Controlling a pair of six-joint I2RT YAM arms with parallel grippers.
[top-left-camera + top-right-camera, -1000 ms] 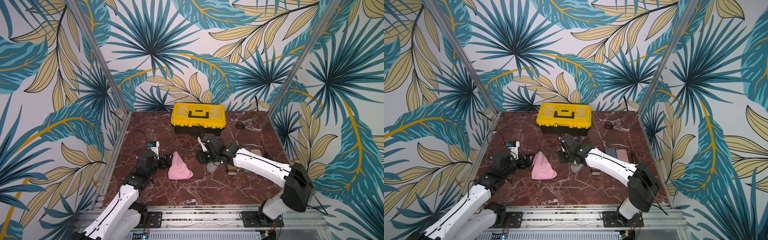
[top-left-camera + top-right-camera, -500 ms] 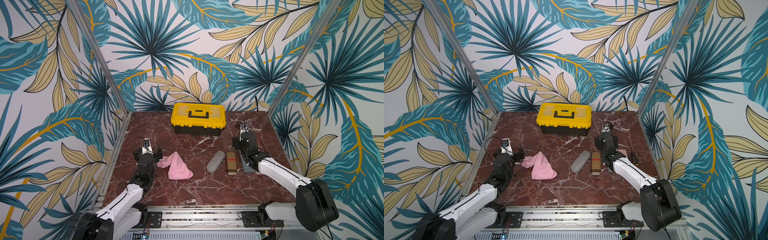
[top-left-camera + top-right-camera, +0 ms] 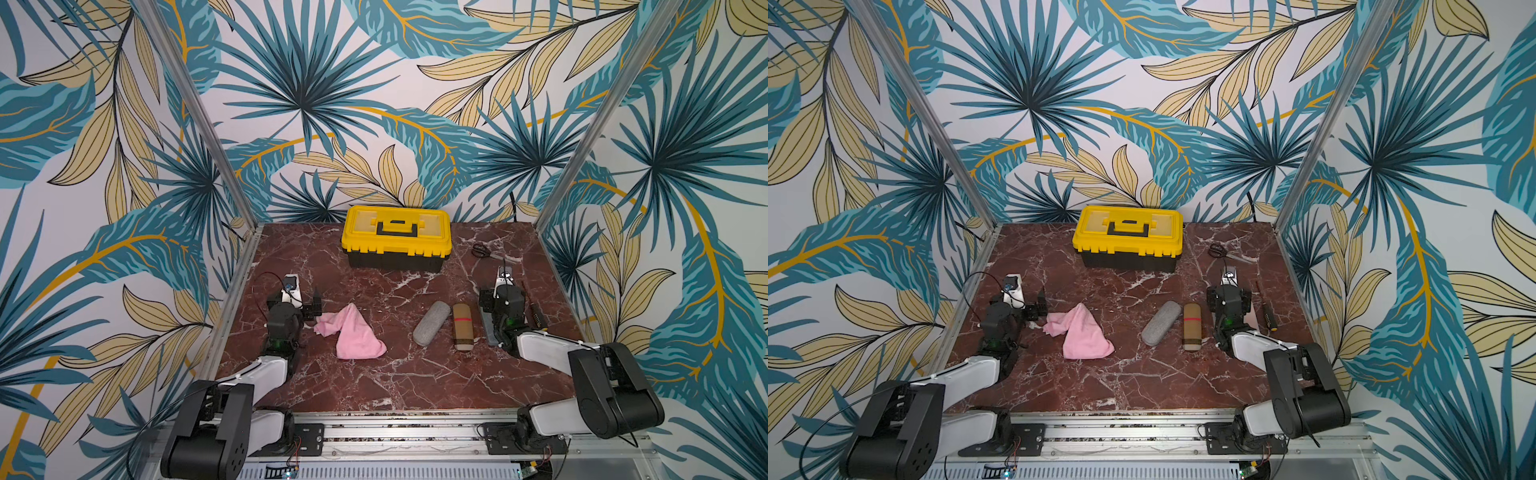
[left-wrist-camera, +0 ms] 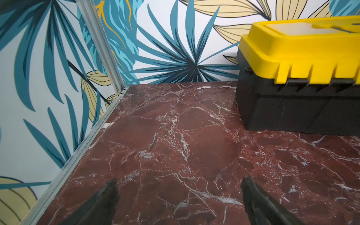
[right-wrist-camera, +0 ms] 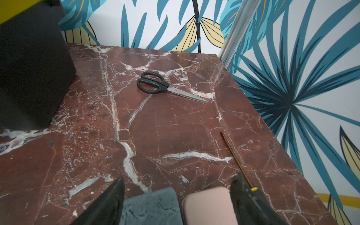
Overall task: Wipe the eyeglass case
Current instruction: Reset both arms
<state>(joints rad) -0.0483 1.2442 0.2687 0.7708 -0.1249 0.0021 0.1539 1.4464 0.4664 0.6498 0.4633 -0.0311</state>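
Both arms had pulled back w/ jaws spread & empty. The left claw [image 4: 179, 185] had dropped the crumpled pink cloth [image 3: 355, 336], which lay just beside it. The right claw [image 5: 178, 182] had left the grey felt oval eyeglass case [image 3: 432, 323] lying apart from it, beyond a tan red-banded case [image 3: 462, 326]. Wipe prob. done.

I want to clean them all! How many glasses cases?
4: a grey case and a tan case mid-table, a dark case and a pink case under the right gripper. More may hide.
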